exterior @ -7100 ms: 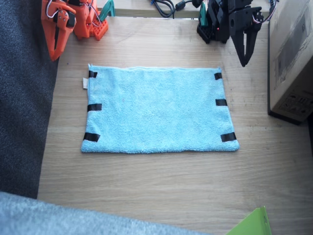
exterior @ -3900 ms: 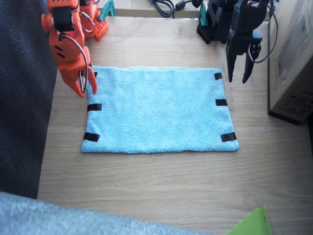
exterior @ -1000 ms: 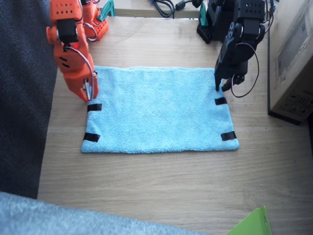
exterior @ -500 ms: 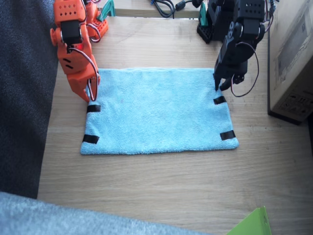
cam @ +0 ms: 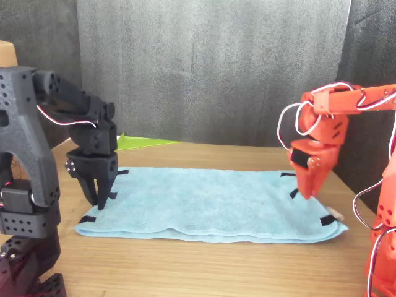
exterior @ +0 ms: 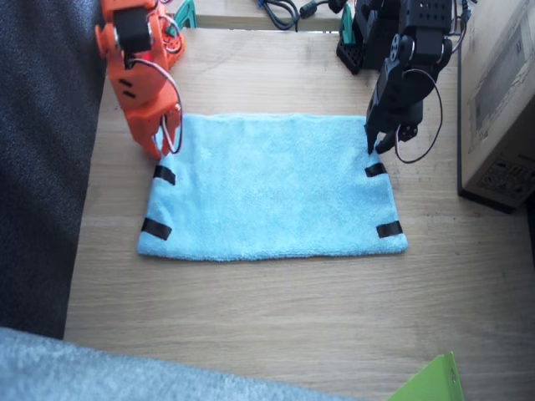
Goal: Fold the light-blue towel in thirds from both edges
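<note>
The light-blue towel [exterior: 267,188] lies flat on the wooden table, with black tape marks showing along both short edges. My right gripper [exterior: 159,149], the orange one, is down on the towel's far corner on its side and is shut on the cloth, which is drawn slightly inward there. My left gripper [exterior: 374,148], the black one, pinches the opposite far corner, covering the tape mark there. In the front view the towel [cam: 204,201] sits low, the left gripper [cam: 98,203] and right gripper [cam: 307,193] both at its edges. A small white tag [cam: 336,215] sticks out.
A cardboard box [exterior: 501,100] stands close beside the left arm. Dark grey fabric [exterior: 42,167] borders the table by the right arm. A bright green sheet corner [exterior: 430,380] pokes in at the near edge. Cables [exterior: 280,10] lie at the far edge.
Both arms came down from rest onto the towel's far corners. In the last second the right gripper moved up and inward, dragging its corner with it; the left gripper barely moved.
</note>
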{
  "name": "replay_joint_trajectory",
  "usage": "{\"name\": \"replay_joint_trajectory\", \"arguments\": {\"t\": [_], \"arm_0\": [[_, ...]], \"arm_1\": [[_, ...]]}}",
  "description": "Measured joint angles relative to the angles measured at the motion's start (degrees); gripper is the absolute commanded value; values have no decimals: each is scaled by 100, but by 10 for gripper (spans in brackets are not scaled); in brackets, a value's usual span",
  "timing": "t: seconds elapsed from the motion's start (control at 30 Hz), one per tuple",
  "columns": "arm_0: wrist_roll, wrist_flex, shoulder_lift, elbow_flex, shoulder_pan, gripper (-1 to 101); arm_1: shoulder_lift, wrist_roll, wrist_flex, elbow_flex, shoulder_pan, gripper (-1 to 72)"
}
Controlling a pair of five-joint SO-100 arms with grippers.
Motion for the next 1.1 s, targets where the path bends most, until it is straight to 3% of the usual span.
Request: {"name": "replay_joint_trajectory", "arguments": {"t": [0.73,1.1], "arm_0": [[0,0,97,26,0,-1],[-70,0,97,26,0,-1]], "arm_1": [[-1397,211,1969,-3674,1512,1],[-2663,202,2101,-5080,2048,0]]}}
